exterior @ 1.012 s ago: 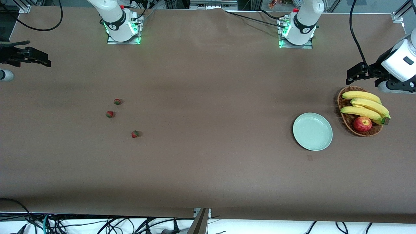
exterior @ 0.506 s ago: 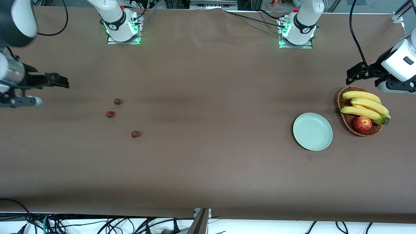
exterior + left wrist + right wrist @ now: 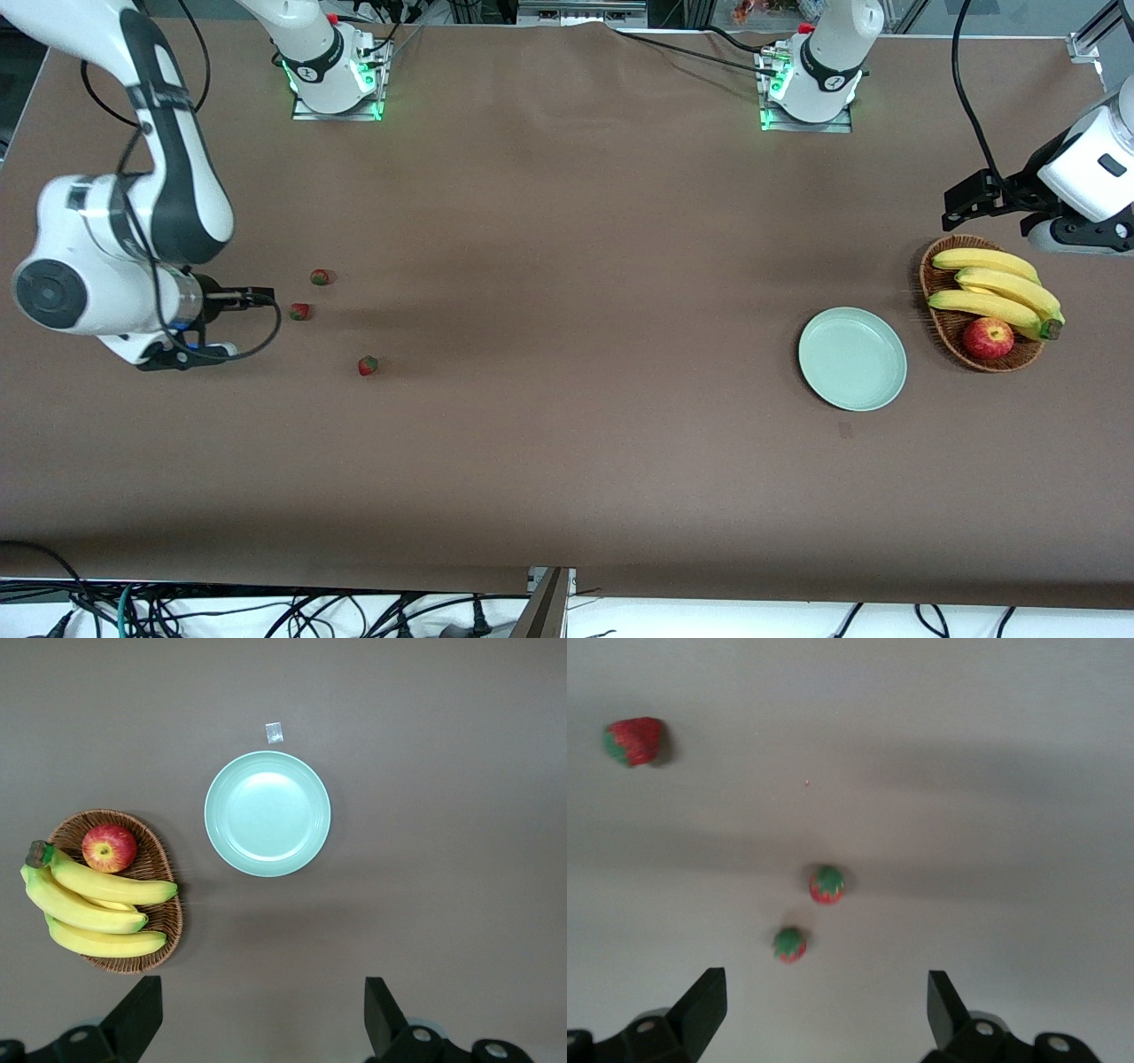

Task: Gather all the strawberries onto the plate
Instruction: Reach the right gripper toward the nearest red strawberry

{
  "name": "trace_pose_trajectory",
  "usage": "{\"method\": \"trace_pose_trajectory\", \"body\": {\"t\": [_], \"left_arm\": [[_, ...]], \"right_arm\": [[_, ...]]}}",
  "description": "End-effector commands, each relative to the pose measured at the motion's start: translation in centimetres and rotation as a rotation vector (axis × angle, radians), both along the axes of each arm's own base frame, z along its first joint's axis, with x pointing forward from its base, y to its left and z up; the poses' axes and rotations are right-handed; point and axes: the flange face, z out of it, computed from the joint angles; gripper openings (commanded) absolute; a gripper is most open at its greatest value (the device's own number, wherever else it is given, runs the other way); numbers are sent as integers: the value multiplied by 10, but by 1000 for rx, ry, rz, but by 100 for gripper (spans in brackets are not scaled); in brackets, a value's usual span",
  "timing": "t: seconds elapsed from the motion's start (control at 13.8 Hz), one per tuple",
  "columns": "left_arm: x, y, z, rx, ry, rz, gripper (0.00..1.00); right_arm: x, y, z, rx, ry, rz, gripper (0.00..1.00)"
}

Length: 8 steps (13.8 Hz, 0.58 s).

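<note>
- Front view: brown table, both arm bases along its top edge.
- Right arm reaches down toward its own end of the table; right gripper is still well above the table, tips high above the strawberries, not touching any berry that I can see.
- Right wrist view: right fingers spread wide, nothing between them; all three berries lie ahead of the tips, two close, one farther off.
- Left arm waits up over its end of the table; left gripper hangs high above the basket's edge.
- Left wrist view: left fingers spread wide, empty; basket and plate both ahead of the tips, basket near one finger, plate about between the two.
- Basket: brown wicker, holds bananas and an apple; sits beside the plate toward the left arm's end.
- Plate: pale green, nothing on it, well apart from the berries and from the right fingers.
- Strawberries: one farthest from the front camera, one in the middle, one nearest the camera; all on the table, none in the plate.
- Small mark on the table near the plate, too small to tell what.
</note>
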Motion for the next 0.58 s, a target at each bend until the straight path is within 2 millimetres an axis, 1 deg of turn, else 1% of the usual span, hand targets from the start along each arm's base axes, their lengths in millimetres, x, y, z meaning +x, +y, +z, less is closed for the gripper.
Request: {"method": "trace_pose_trajectory", "body": {"t": [0.0, 0.07, 0.22, 0.51], "left_arm": [[-5, -2, 6, -15, -1, 5, 100], [-5, -1, 6, -13, -1, 6, 100], [-5, -1, 6, -13, -1, 6, 100], [-5, -1, 6, -13, -1, 6, 100]], "right_arm": [[-13, 6, -45, 7, -18, 17, 100], [-17, 5, -58, 8, -29, 17, 100], [-22, 5, -77, 11, -27, 18, 100], [-33, 4, -108, 12, -41, 19, 100]]}}
